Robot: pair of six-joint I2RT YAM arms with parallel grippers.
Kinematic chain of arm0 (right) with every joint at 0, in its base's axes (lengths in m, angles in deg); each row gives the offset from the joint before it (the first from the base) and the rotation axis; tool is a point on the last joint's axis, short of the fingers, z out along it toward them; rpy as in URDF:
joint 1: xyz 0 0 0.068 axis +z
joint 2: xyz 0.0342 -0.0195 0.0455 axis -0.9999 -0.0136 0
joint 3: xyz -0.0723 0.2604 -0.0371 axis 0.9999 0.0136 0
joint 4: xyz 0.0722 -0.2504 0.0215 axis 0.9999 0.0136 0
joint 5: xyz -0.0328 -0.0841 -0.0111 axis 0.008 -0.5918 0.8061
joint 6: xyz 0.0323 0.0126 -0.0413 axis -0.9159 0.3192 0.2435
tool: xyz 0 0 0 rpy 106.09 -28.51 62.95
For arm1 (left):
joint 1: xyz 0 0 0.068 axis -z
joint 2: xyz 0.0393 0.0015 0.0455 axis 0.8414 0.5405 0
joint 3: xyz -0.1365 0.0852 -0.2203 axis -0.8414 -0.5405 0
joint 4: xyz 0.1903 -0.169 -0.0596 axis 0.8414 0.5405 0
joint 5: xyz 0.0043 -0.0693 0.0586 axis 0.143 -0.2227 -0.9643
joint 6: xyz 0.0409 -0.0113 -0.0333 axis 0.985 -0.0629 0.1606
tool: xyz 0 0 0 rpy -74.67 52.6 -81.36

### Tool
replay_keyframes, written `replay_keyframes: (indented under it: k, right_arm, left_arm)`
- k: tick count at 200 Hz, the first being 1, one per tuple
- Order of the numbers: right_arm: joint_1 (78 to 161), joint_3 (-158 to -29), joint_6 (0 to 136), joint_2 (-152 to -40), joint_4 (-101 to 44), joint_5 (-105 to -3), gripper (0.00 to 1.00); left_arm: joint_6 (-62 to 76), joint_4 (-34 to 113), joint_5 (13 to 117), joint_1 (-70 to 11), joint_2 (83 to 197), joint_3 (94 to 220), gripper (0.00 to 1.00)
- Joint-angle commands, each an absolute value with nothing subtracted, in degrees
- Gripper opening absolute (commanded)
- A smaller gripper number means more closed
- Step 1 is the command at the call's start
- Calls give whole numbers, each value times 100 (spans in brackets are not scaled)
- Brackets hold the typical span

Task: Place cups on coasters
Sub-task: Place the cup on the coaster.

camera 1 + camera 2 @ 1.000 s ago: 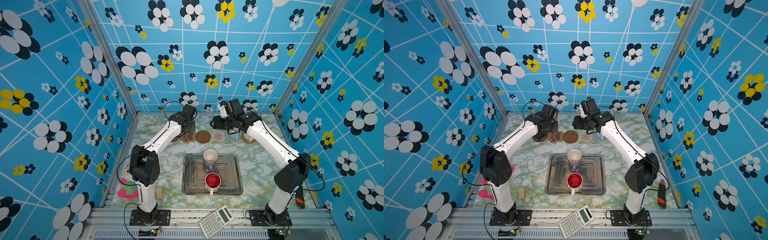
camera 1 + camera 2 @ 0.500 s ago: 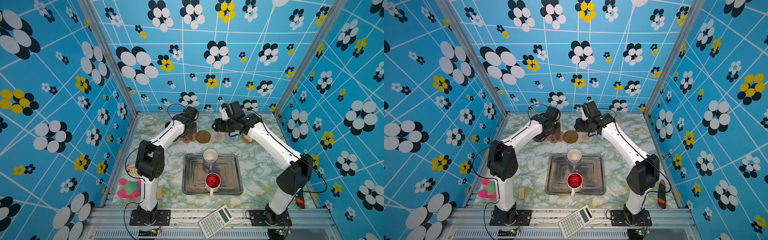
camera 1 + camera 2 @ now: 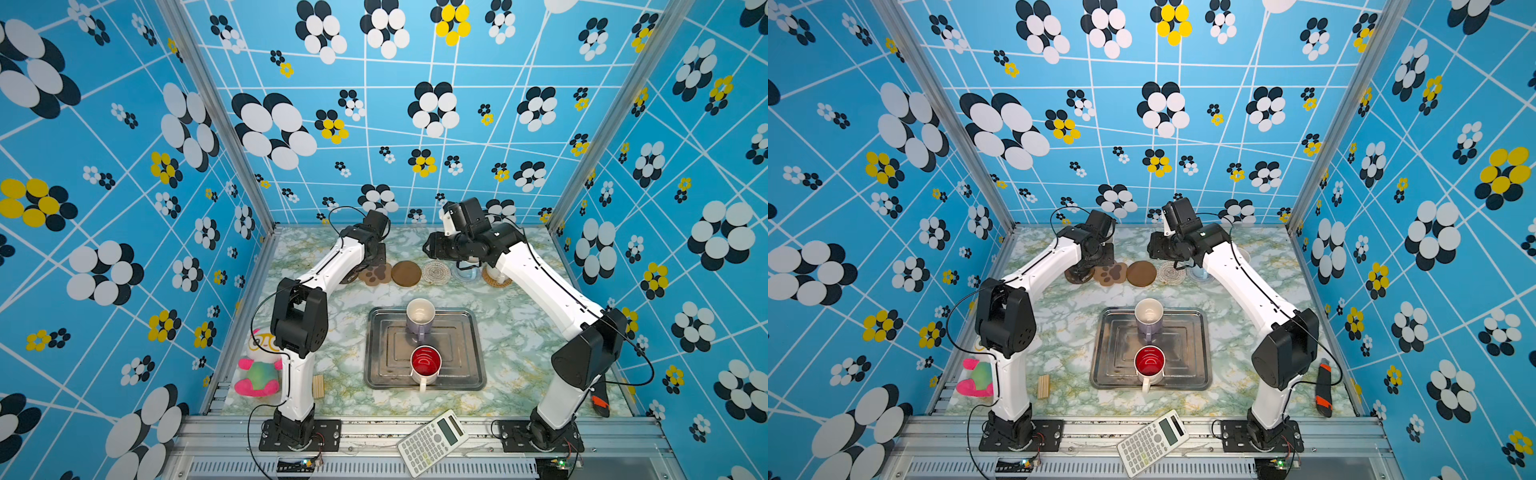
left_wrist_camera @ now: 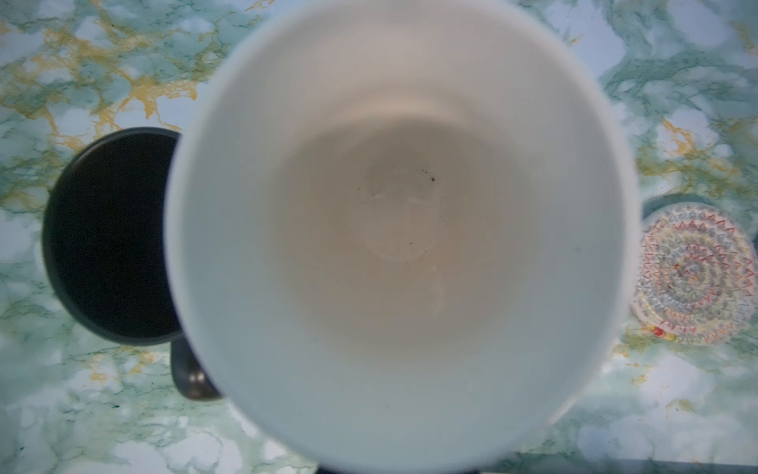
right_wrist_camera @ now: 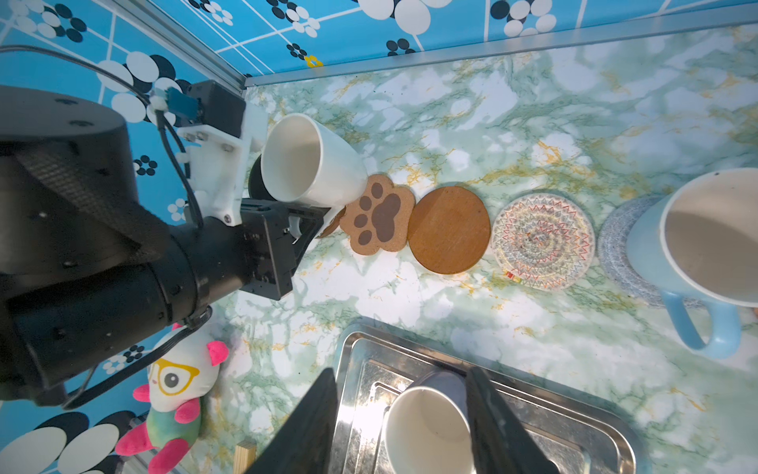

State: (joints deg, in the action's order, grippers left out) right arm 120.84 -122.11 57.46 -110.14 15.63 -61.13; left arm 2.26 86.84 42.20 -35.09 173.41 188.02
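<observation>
the left gripper [image 5: 309, 223], clamped tight on the white mug [image 5: 311, 160], probably must lower it onto the paw coaster [image 5: 377, 217] next; the right gripper [image 5: 400, 371] hangs with jaws apart, empty.

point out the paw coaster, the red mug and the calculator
paw coaster [image 5: 386, 218]: right wrist view, on the big centre pad print
red mug [image 3: 425, 362]: a top view, on its red inside
calculator [image 3: 430, 444]: a top view, on its keys

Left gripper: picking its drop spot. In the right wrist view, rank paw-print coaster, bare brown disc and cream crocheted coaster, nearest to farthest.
1. Paw-print coaster, right beside the left gripper.
2. Bare brown disc, next along the row.
3. Cream crocheted coaster, farthest along.
</observation>
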Motion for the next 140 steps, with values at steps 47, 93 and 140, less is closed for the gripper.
replay_keyframes:
  k: [47, 93, 140]
  right_arm:
    - [12468, -12593, 5346, -11346, 1514, -6425, 52]
    - [12612, -12979, 5465, -11513, 1845, -6608, 52]
    - [12697, -12690, 5582, -11343, 1837, -6820, 52]
  left_arm:
    - [678, 8862, 4187, -3733, 17146, 19382, 0]
    - [609, 8708, 4357, -3764, 16962, 19025, 0]
    - [522, 8558, 4568, -3776, 16923, 18907, 0]
